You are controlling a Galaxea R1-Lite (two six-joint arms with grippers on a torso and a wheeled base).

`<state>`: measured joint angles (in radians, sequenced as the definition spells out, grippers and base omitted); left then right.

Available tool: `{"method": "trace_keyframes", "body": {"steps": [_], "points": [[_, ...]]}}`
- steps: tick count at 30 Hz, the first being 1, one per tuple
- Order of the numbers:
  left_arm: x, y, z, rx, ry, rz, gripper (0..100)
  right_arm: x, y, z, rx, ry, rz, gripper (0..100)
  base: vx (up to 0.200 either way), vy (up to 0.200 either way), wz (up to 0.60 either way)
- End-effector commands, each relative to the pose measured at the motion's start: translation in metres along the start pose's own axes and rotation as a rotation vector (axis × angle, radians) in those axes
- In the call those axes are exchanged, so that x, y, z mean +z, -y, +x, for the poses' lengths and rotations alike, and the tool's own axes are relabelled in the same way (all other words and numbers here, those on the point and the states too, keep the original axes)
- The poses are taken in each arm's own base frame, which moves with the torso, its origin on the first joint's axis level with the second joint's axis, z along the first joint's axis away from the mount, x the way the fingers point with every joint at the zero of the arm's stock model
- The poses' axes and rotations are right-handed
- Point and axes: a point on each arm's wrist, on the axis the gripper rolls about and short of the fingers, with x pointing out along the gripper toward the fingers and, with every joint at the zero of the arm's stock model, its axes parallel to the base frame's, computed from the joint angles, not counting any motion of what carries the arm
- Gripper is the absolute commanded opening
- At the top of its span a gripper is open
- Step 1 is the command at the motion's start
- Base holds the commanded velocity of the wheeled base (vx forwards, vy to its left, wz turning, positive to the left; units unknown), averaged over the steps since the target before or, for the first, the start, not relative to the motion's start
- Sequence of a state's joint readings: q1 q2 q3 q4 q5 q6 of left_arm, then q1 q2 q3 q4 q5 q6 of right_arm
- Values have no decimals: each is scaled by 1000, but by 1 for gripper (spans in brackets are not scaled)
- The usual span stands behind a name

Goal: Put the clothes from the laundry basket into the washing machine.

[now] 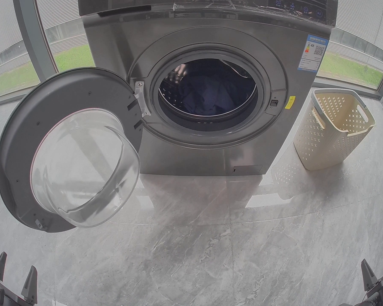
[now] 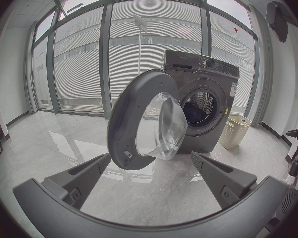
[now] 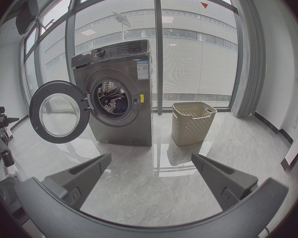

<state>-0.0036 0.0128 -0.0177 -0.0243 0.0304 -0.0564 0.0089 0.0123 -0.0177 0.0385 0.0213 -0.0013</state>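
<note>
Left fingers spread wide, nothing between them; right fingers the same. Left gripper and right gripper hang low over the floor, well back from the washing machine.

Door is swung fully open to the robot's left. Dark blue clothes lie in the drum, bunched toward the front lip. Laundry basket stands upright on the floor just beside the machine's right front corner; what I can see of its inside looks empty.

Load looks done.

Risks:
- Door sits between the left arm and the drum, so a straight reach clips the glass bowl.
- Fabric near the lip may get pinched in the seal on closing.
- Basket looks light; a snagged rim would tip it.
</note>
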Motion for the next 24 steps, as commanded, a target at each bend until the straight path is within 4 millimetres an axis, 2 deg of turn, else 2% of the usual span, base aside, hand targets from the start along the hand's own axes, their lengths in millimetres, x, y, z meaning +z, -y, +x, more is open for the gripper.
{"method": "trace_keyframes", "body": {"steps": [1,8,24], "points": [[-5,0,1,1,-11,0,100,-1,0,-1,0,10,0,100,0,200,0],[-5,0,1,3,-9,6,100,-1,0,-1,0,10,0,100,0,200,0],[-7,0,1,4,-29,30,100,-1,0,-1,0,10,0,100,0,0,0]]}}
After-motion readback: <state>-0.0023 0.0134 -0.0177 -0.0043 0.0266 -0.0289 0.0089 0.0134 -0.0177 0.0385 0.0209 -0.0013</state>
